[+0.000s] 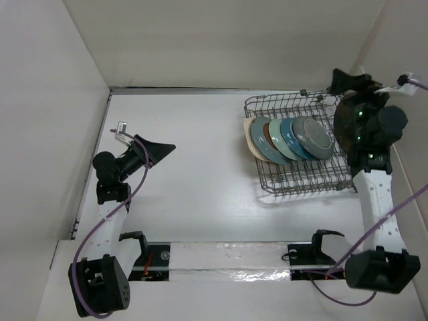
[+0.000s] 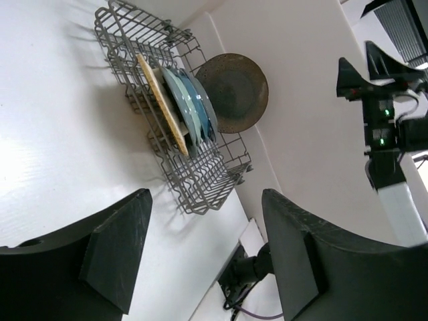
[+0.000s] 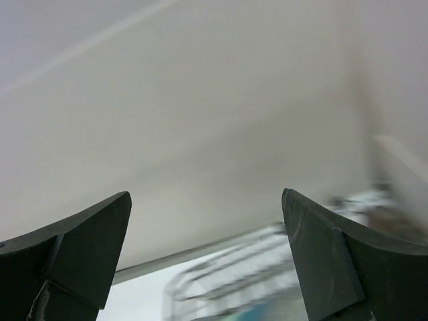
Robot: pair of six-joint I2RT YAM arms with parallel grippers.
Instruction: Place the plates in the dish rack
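Well left of the dish rack [image 1: 294,184], the left gripper [image 2: 204,194] gapes empty. The wire rack holds a tan woven plate [image 1: 249,137] and glossy blue plates [image 1: 311,137]. The dark brown plate [image 2: 234,90] at its right end (slotted? unclear) could topple if the right gripper [image 3: 205,194], spread empty beside it, brushes it.

right gripper [image 3: 205,194]: dark fingers [image 3: 73,247] spread wide, nothing between | background: pale wall [image 3: 200,100] fills most of the frame | bottom edge: dish rack [image 3: 231,277] wires, blurred; teal sliver [image 3: 264,315] beneath, too blurred to identify
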